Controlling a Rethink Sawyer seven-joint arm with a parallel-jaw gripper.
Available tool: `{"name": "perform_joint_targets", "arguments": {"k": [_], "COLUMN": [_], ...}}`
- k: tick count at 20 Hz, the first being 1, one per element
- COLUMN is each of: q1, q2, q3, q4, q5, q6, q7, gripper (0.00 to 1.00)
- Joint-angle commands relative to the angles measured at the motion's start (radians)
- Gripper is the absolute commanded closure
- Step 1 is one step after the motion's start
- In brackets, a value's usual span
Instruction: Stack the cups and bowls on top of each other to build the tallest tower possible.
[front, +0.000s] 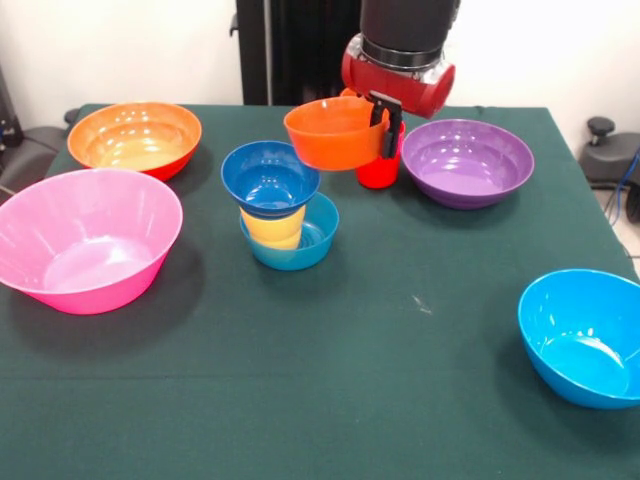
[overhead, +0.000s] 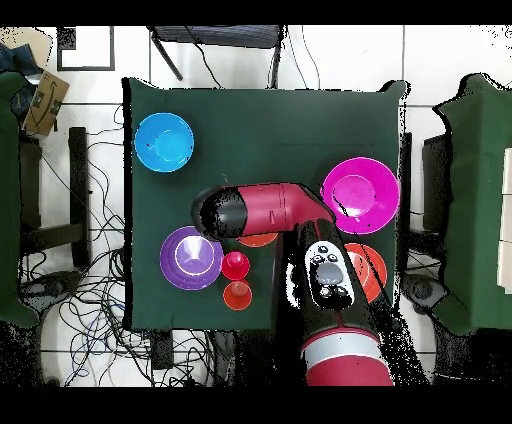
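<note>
My gripper (front: 386, 124) is shut on the rim of a small orange bowl (front: 333, 133) and holds it in the air, just right of and slightly above the tower. The tower (front: 280, 215) is a small blue bowl (front: 305, 248) at the bottom, a yellow cup (front: 272, 226) in it, and a second small blue bowl (front: 268, 176) on top. A red cup (front: 377, 172) stands behind the held bowl. From overhead the arm (overhead: 270, 208) hides the tower; the red cup (overhead: 236, 265) and an orange cup (overhead: 237, 295) stand beside the purple bowl (overhead: 190, 257).
A large pink bowl (front: 90, 240) and a large orange bowl (front: 135, 138) stand at the left of the front view. The purple bowl (front: 467, 162) is at the back right and a bright blue bowl (front: 585, 335) at the near right edge of the green table (front: 330, 380).
</note>
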Motion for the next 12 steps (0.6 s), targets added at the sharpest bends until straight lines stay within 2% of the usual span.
{"name": "perform_joint_targets", "arguments": {"k": [1,12], "q1": [-0.011,-0.018], "q2": [0.007,0.020], "q3": [0.114,0.125], "q4": [-0.031,-0.038], "q5": [-0.100,-0.138], "q6": [0.076,0.064], "q7": [-0.263,-0.248], "gripper": [1.00,1.00]}}
